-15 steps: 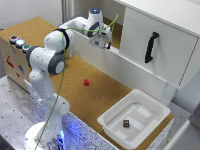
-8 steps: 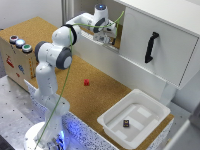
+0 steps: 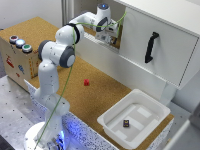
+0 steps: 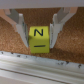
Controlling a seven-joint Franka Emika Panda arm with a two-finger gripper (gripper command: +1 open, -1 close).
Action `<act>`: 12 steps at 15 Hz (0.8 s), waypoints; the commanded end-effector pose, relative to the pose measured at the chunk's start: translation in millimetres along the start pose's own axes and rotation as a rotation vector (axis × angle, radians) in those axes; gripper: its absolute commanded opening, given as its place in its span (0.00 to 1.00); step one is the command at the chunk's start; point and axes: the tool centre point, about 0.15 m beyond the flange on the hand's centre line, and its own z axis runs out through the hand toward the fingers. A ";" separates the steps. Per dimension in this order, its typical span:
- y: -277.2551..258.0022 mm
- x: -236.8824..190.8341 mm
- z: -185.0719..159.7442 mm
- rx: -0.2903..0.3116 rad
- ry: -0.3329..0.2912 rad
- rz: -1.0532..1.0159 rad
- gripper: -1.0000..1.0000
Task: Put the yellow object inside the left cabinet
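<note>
In the wrist view the gripper (image 4: 40, 31) is clamped on the yellow cube (image 4: 40, 39) (marked "N"), held just over the cork floor, presumably so it lands flat when let go. Farther off, the arm (image 3: 75, 35) rises upright from its base, wrist reaching into the doorless left cabinet (image 3: 95, 32).
</note>
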 end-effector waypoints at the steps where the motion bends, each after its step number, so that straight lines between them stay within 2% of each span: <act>1: -18.4 -0.6 -22.7 -0.082 -0.028 0.029 1.00; 7: -31.4 -50.4 -45.0 -0.082 -0.046 0.054 1.00; 12: -32.3 -104.6 -42.8 -0.066 -0.109 0.105 1.00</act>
